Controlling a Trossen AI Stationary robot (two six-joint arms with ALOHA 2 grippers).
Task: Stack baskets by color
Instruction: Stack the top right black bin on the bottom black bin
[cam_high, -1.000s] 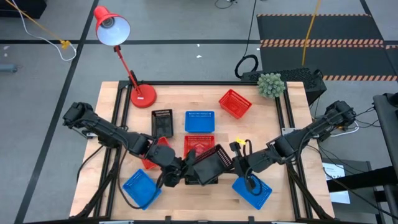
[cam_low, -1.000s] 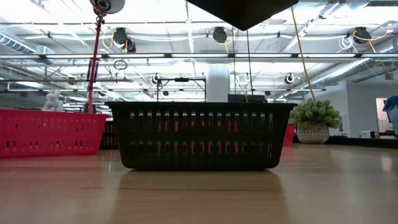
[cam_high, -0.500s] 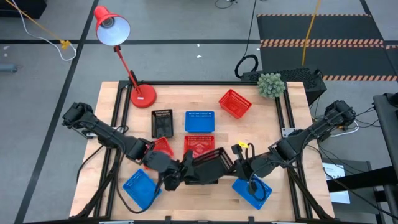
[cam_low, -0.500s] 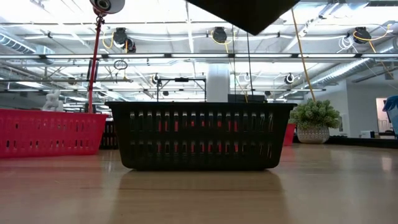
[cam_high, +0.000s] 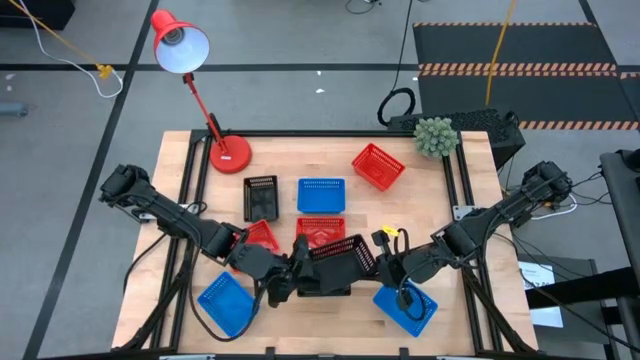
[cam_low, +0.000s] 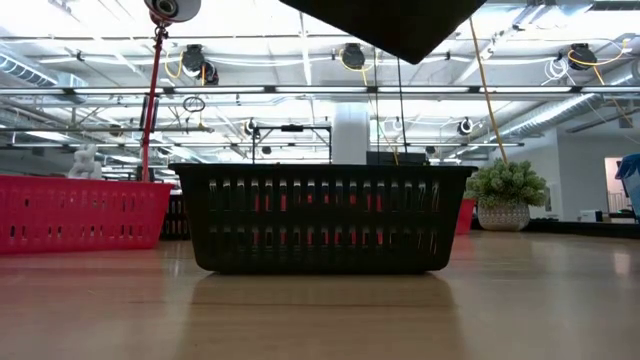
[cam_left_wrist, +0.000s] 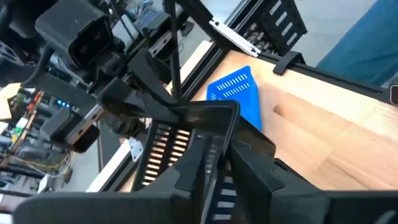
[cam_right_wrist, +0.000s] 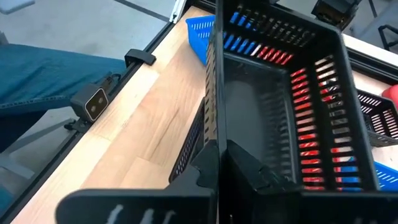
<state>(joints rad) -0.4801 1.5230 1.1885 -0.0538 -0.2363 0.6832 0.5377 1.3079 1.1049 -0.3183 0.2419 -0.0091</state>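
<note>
At the near worktop edge, a black basket (cam_high: 333, 264) hangs lengthwise between both arms; right gripper (cam_high: 383, 262) pinches its rim, left gripper (cam_high: 296, 272) stands narrowly parted around the opposite rim.

The front centre of the table (cam_high: 180, 190) is blocked by both arms and a raised black basket (cam_high: 335, 262). Bare wood is left open along the right edge, in front of the plant (cam_high: 435, 136).

Raised black slatted plastic basket (cam_low: 385, 22): cut off by the low view's top edge.
Red slatted basket (cam_high: 259, 236) left of centre: partly hidden under the left arm.
Left pincer (cam_high: 298, 277): whether its fingers grip cannot be told.
</note>
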